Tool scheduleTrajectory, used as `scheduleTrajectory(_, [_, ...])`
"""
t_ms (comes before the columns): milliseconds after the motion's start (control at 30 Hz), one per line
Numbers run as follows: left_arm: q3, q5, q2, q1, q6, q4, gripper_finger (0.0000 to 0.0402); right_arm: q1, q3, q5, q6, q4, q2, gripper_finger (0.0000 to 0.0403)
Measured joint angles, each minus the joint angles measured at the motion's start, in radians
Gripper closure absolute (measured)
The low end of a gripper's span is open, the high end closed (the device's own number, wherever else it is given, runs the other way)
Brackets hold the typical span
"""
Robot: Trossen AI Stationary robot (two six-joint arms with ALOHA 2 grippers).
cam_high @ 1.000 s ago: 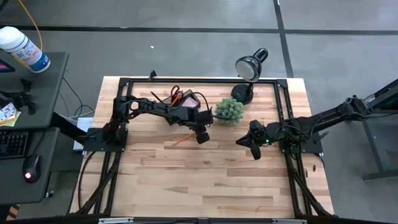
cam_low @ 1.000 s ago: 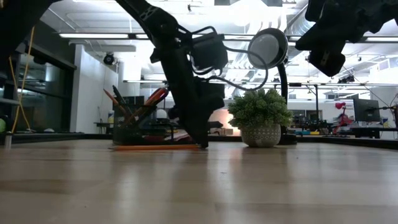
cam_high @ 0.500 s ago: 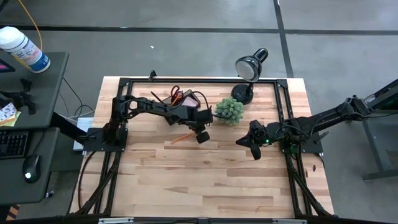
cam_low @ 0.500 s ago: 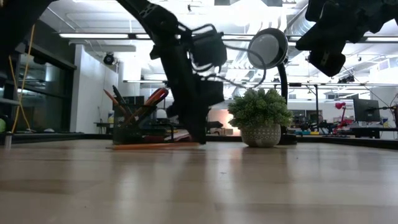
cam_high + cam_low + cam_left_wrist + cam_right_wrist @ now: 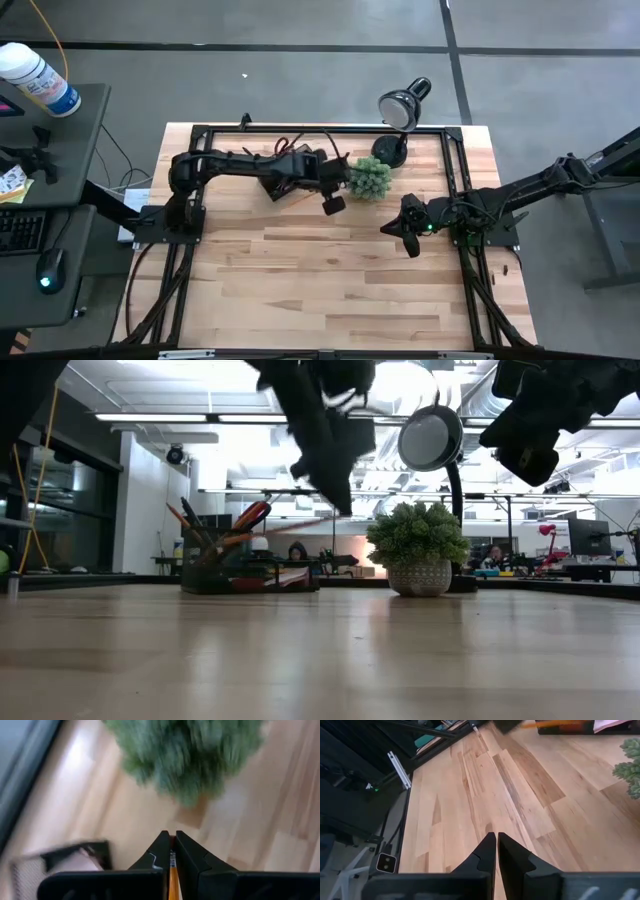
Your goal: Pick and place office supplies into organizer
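From above we see the left gripper (image 5: 333, 204) raised over the table (image 5: 330, 290) just beside the green plant (image 5: 370, 177), while the right gripper (image 5: 408, 240) waits with its fingers together, near the table's right side. At table height, the left gripper (image 5: 340, 505) hangs in the air, clamped on an orange pencil (image 5: 285, 528) that slants down toward the organizer (image 5: 205, 572), where other pencils and orange-handled scissors (image 5: 250, 515) stand. Past the left wrist, the fingers (image 5: 157, 855) pinch the pencil (image 5: 172, 875) beside the plant (image 5: 185, 755). Past the right wrist, the closed fingers (image 5: 485, 850) hover over bare wood. We can read no writing or labels anywhere.
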Motion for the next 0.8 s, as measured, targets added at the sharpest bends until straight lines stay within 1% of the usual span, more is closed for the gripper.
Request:
scheduleTrajectory(67, [0.051, -0.031, -0.011, 0.001, 0.030, -0.042, 0.0401, 0.000, 0.000, 0.000, 0.000, -0.001, 0.000, 0.0391])
scheduleTrajectory(200, [0.156, -0.130, -0.023, 0.002, 0.094, -0.104, 0.0401, 0.000, 0.000, -0.006, 0.003, -0.007, 0.000, 0.0391])
scheduleTrajectory(267, [0.186, -0.163, -0.026, 0.014, 0.125, -0.104, 0.0401, 0.000, 0.000, -0.010, 0.006, -0.008, 0.000, 0.0391])
scheduleTrajectory(367, [0.194, -0.188, -0.059, 0.041, 0.139, -0.097, 0.0401, 0.000, 0.000, -0.016, 0.008, -0.010, 0.000, 0.0391])
scheduleTrajectory(500, [0.195, -0.260, -0.114, 0.077, 0.152, -0.098, 0.0401, 0.001, 0.000, -0.019, 0.028, -0.014, 0.000, 0.0391])
scheduleTrajectory(667, [0.195, -0.312, -0.187, 0.124, 0.182, -0.095, 0.0401, 0.016, 0.000, -0.013, 0.029, -0.018, 0.000, 0.0391])
scheduleTrajectory(800, [0.159, -0.338, -0.238, 0.160, 0.193, -0.038, 0.0401, 0.029, 0.000, 0.005, 0.036, -0.019, 0.000, 0.0391])
